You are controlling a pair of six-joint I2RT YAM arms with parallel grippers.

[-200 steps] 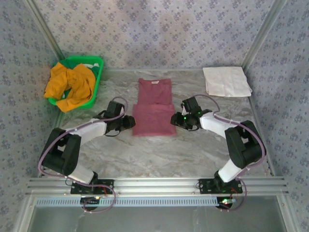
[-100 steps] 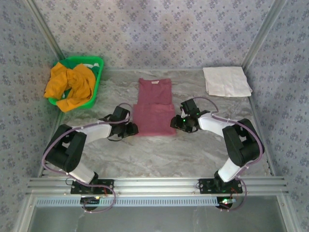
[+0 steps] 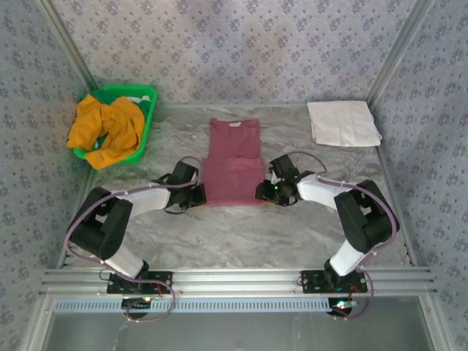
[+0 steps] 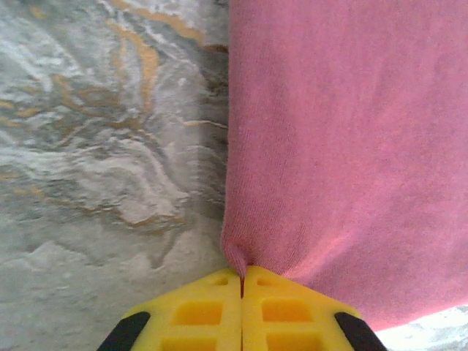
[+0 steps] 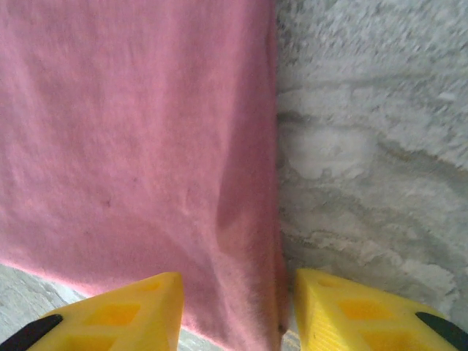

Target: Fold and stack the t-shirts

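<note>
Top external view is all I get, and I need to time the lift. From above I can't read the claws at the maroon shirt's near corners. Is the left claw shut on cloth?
Observer: Yes. In the left wrist view the left claw is shut, pinching the maroon shirt at its corner.
Operator: And the right one?
Observer: The right claw is open, with the shirt's side edge lying between its jaws, not pinched.

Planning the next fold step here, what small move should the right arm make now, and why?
Probably close the right end effector on the maroon shirt. Its jaws stand open astride the shirt's near right edge, while the left end effector is shut on the near left corner; gripping both should let the hem lift evenly.
</note>
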